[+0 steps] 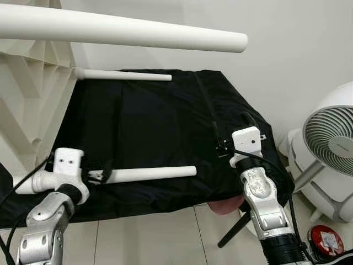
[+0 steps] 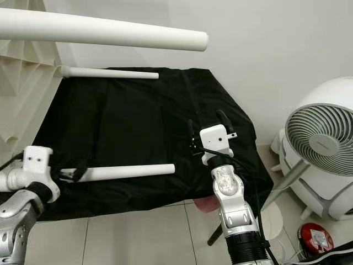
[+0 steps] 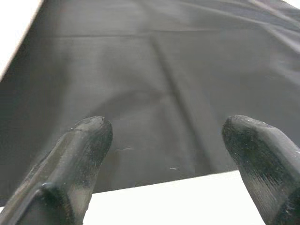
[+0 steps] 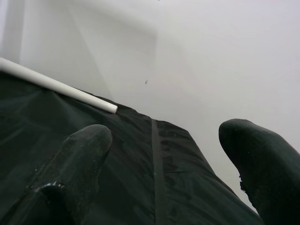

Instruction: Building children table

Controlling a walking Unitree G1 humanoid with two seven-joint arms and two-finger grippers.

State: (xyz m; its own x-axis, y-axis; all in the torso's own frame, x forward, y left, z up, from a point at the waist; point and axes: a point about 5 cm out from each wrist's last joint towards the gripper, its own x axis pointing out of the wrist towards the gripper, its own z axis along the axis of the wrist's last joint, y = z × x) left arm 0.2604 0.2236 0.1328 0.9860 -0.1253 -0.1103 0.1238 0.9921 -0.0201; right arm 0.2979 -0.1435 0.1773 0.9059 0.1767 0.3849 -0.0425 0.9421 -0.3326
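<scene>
**Table legs fitted, tabletop waiting on its side**

Table leg (image 1: pixel 154 173), a white tapered tube, lies across the near part of a black cloth (image 1: pixel 149 121), its thick end at the left gripper (image 1: pixel 98 177). The black fingers reach around that end, but the head views do not settle whether they press on it. In the left wrist view the fingers (image 3: pixel 77 154) stand spread, with a white surface low between them and dark cloth beyond. The leg points toward three o'clock, sticking out from the tabletop it is fitted to.

A second leg (image 1: pixel 124 74) lies at the far side of the cloth, toward eleven o'clock from the first. A third leg (image 1: pixel 121 30) crosses the top of the head view, closest to the camera. Its thick end runs out of view at nine o'clock, so what carries it cannot be seen. The ribbed white tabletop (image 1: pixel 27 88) stands at the cloth's nine o'clock side, underside showing, with legs already in its sockets.

The right gripper (image 2: pixel 207 124) hovers over the cloth's three o'clock portion with fingers apart and nothing between them, likely kept free to steady a part. A white fan (image 2: pixel 325 149) stands on the tiled floor (image 1: pixel 160 237) at four o'clock.
</scene>
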